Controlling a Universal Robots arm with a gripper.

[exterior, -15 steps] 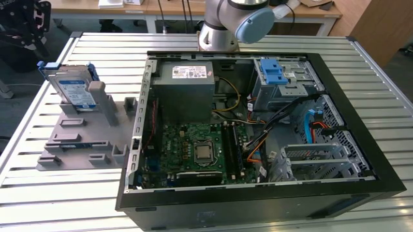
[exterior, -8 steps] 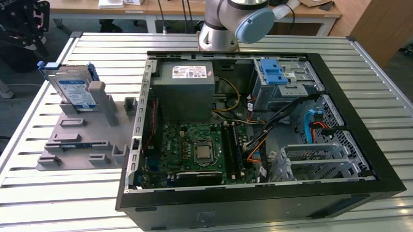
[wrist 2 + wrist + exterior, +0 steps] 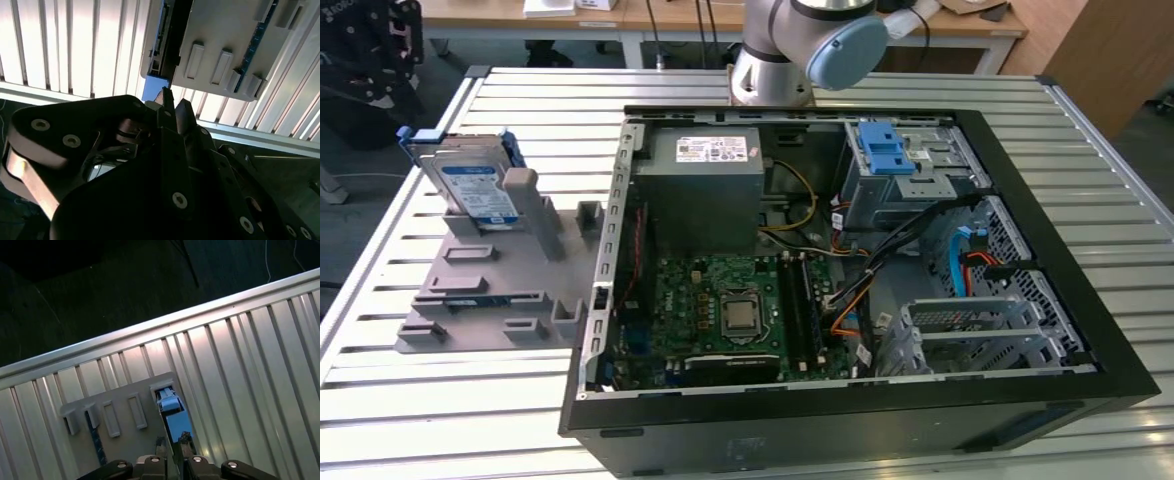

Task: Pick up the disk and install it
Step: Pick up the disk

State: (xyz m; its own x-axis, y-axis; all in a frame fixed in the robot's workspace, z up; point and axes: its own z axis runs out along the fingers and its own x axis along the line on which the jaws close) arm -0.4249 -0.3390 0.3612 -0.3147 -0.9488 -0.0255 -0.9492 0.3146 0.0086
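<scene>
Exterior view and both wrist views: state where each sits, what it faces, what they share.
Exterior view: off the arm, above, facing down on the computer case and the disk in its stand; arm shows.
First wrist view: on the arm, facing past the gripper at disk and stand.
Second wrist view: same, gripper looming larger.
All share disk and stand.

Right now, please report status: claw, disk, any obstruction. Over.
Claw empty, aimed at disk. Disk upright in grey holder, outside the case. No obstruction seen between them.
</scene>
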